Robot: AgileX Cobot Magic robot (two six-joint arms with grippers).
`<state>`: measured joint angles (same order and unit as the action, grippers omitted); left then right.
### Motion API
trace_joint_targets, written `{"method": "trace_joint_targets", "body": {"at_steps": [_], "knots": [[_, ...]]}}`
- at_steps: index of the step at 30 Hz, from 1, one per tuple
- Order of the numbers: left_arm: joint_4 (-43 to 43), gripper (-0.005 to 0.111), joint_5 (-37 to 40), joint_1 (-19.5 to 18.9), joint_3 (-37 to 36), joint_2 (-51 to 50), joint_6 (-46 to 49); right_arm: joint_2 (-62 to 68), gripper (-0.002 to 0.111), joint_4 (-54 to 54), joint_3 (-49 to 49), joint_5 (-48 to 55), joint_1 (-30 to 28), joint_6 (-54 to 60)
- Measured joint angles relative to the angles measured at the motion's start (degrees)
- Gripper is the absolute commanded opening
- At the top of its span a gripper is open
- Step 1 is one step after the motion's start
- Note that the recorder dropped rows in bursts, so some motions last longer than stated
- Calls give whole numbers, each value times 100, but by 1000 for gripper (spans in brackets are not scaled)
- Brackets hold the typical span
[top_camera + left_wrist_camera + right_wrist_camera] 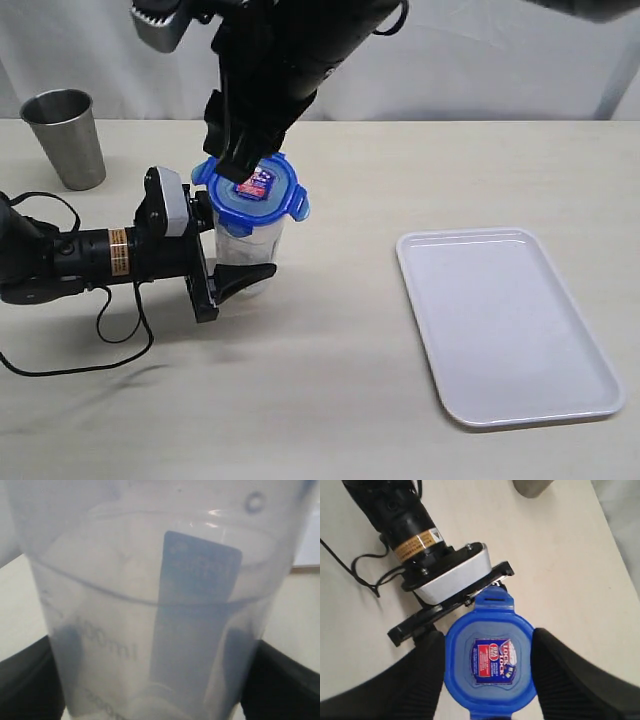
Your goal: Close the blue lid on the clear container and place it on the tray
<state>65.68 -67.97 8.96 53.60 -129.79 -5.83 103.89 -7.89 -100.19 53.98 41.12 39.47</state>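
lid vs right gripper: small bright blue rounded-square plastic lid (262, 205) sits on top of the tall clear plastic container (125, 605); right gripper (240, 168) hangs over it from above, one black finger (415, 680) on each side
right gripper state: part open, narrower than the lid; can't tell if it's squeezing, only touching or not in contact
left gripper: left gripper (232, 252) lies level over the beige table (330, 400), jaws closed on the container's lower body, container upright
tray: flat white rectangular plastic tray (505, 330) well apart to the right; container stands off it
hidden: right arm covers the lid's back edge in the exterior view; left wrist view is all blurred container wall, print partly readable, lid out of frame
view differences: right wrist view shows the red-blue sticker (492, 662) square-on and a flap sticking out toward the left gripper; exterior view shows the whole tray and a steel cup (65, 135) back left
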Motion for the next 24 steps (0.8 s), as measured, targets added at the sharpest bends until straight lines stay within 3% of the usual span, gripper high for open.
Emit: {"method": "trace_joint_targets", "body": {"at_steps": [4, 8, 13, 24], "knots": [[81, 0, -48, 0, 0, 0, 13, 159, 50, -1025, 0, 443, -614, 328], [129, 0, -70, 0, 0, 0, 13, 593, 50, -1107, 0, 347, -955, 540], [150, 0, -70, 0, 0, 0, 13, 952, 46, -1232, 0, -153, -969, 936], [127, 0, -70, -11, 0, 0, -46, 1300, 46, -1634, -148, -20, -969, 976]]}}
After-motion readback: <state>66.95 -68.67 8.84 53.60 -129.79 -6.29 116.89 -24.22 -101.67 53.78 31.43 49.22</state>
